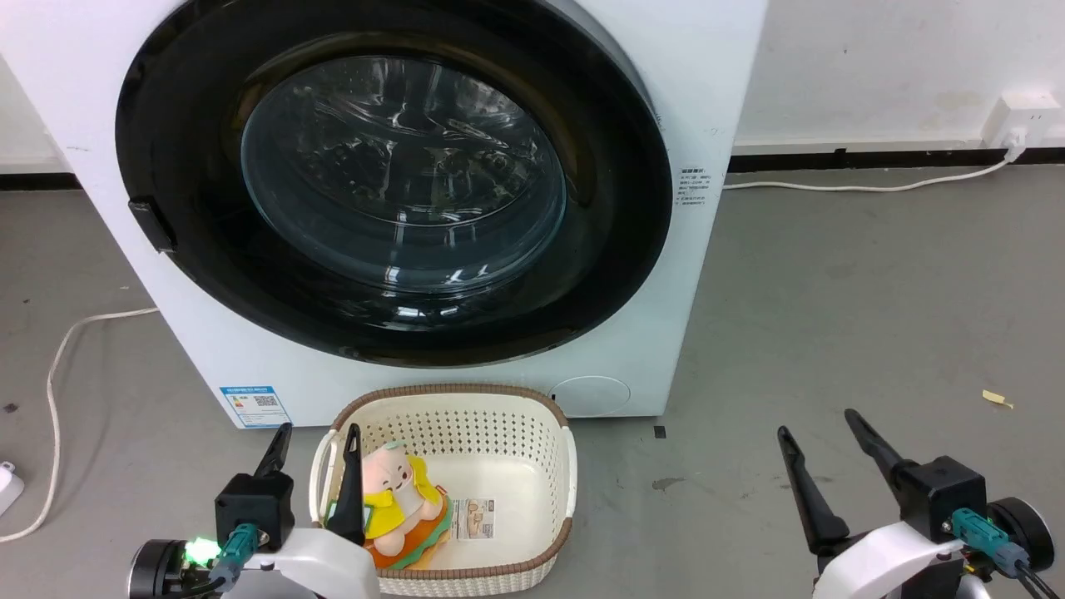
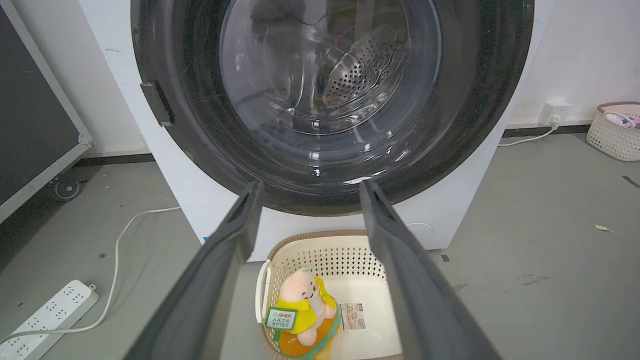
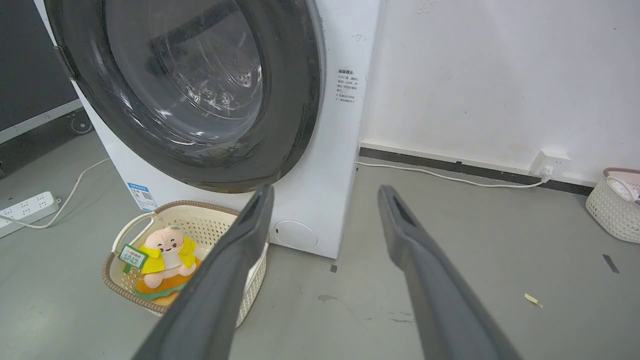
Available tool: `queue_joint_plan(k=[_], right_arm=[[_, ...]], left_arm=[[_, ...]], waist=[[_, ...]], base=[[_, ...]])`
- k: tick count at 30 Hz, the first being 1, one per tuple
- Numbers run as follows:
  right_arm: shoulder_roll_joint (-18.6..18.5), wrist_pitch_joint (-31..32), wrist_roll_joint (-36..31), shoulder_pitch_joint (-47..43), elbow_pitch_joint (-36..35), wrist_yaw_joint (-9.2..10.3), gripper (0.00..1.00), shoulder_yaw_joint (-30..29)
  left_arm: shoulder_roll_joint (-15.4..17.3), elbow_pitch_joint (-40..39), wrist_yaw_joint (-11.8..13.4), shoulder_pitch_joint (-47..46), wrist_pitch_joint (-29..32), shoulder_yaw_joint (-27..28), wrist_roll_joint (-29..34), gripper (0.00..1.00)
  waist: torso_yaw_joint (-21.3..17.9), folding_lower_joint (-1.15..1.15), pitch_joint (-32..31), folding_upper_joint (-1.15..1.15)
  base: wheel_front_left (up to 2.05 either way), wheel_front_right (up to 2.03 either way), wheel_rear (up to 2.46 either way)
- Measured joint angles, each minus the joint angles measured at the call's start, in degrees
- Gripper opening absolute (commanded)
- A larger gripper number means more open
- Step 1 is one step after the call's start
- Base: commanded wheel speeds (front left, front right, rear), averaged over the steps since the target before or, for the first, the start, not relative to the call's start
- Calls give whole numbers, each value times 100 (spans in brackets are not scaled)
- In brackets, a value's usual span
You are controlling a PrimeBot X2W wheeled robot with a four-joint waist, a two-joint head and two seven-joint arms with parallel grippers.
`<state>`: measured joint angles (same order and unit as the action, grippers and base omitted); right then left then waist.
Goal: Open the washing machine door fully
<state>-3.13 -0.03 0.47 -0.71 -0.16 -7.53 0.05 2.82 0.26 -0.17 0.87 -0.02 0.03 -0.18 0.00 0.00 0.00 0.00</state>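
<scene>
Floor point(image 1: 832, 349) holds a basket point(image 1: 568, 466) before the washing machine door point(image 1: 399, 191)

The washing machine point(image 1: 724, 66) stands far, its door point(image 1: 391, 183) on the near face. Just before it on the floor point(image 1: 832, 333) sits a basket point(image 1: 449, 389), with a plush toy point(image 1: 399, 491) in its left part. A power strip point(image 2: 50, 315) lies left.

A: Bright, even room light. The floor point(image 1: 832, 333) carries only soft shadows, the deepest at the far left, by the dark panel.
B: Any glare?
A: White streaks on the door point(image 1: 399, 166) glass and low on its black ring.
B: Sharp?
A: The head view is crisp. The wrist views bow straight lines at their edges, and the fingers point(image 2: 215, 280) of the left gripper point(image 2: 311, 185) go soft nearest the lens. A green lamp point(image 1: 200, 549) glows at its wrist.
</scene>
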Motion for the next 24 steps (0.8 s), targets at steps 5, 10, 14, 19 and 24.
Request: queue_joint_plan(k=[5, 10, 14, 19, 24], right_arm=[[0, -16, 12, 0, 0, 0, 100, -7], [0, -68, 60, 0, -7, 0, 100, -13], [0, -119, 84, 0, -30, 0, 100, -4], [0, -192, 160, 1, -52, 0, 100, -9], [-2, -247, 287, 20, -58, 0, 100, -43]], left_arm=[[0, 2, 0, 0, -16, -22, 0, 100], [0, 4, 0, 0, -77, -70, 0, 100], [0, 5, 0, 0, -124, -99, 0, 100], [0, 7, 0, 0, -185, -126, 0, 100], [0, 5, 0, -1, -263, -164, 0, 100]], waist=[[0, 0, 1, 0], [2, 0, 9, 0], [9, 0, 22, 0], [28, 0, 54, 0], [63, 0, 121, 0]], base=[[0, 0, 0], [0, 0, 0], [0, 0, 0], [0, 0, 0], [0, 0, 0]])
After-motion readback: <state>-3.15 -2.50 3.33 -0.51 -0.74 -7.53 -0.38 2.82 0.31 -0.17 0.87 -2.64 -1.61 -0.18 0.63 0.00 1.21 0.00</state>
